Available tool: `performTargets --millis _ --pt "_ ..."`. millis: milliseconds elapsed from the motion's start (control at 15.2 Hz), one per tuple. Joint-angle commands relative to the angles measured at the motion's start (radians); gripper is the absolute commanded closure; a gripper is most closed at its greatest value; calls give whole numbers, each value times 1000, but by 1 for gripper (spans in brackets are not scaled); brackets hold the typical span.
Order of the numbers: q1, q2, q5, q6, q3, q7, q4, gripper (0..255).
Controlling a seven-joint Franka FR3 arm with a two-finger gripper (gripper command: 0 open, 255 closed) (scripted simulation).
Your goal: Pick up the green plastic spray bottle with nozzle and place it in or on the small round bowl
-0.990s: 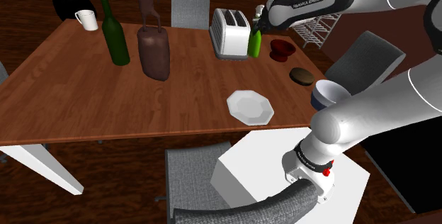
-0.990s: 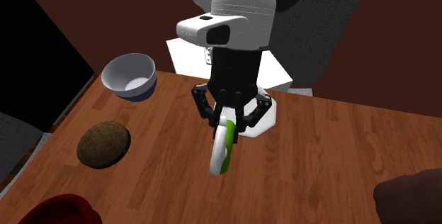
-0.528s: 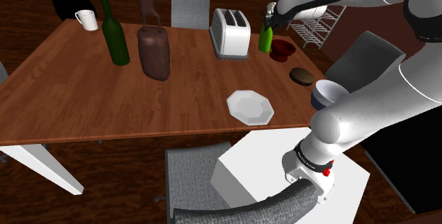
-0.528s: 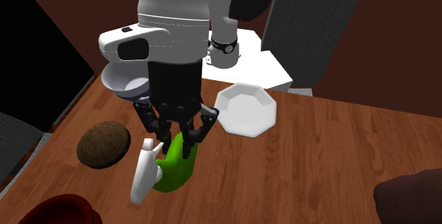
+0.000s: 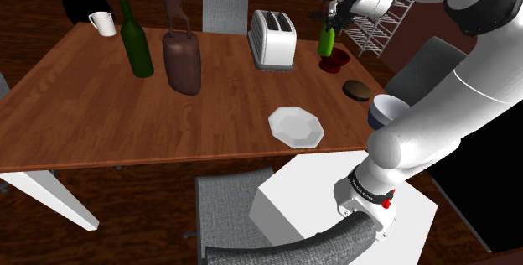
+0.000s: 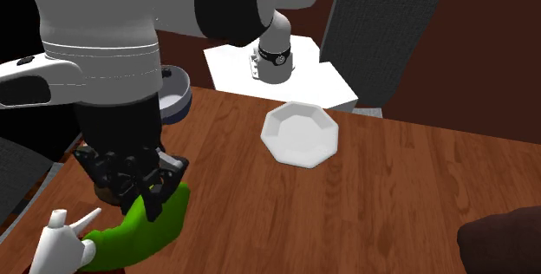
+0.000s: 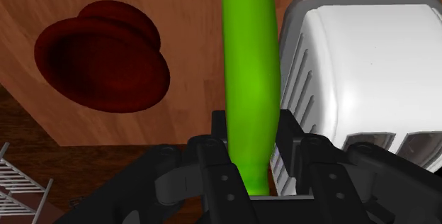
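My gripper (image 5: 332, 22) is shut on the green spray bottle (image 5: 326, 42), which hangs over the table's far right end in the shoulder view. The bottle's base sits at the far left rim of the dark red bowl (image 5: 336, 59). In the wrist view the green bottle (image 7: 249, 81) runs straight out from between the black fingers (image 7: 221, 167), with the red bowl (image 7: 106, 56) to one side and the white toaster (image 7: 361, 81) to the other. In the second exterior view the gripper (image 6: 137, 196) clasps the tilted bottle (image 6: 143, 233), whose white nozzle (image 6: 59, 244) points to the lower left.
A white toaster (image 5: 272, 37) stands close beside the bottle. A white plate (image 5: 295, 127), a brown round lump (image 5: 357, 90) and a blue-white bowl (image 5: 385, 111) lie along the near right edge. A green wine bottle (image 5: 134, 41), a brown vase (image 5: 182, 62) and a mug (image 5: 102, 23) stand further left.
The gripper has carried the bottle from beside the toaster toward the shoulder view's right, up to the red bowl. The grip stayed shut.
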Motion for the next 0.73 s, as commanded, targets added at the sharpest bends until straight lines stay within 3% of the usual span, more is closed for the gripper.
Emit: performTargets --millis 0,660 --pt "-15 57 61 -12 -23 -81 64 255" --pt "-171 349 282 -164 -53 -352 456 255"
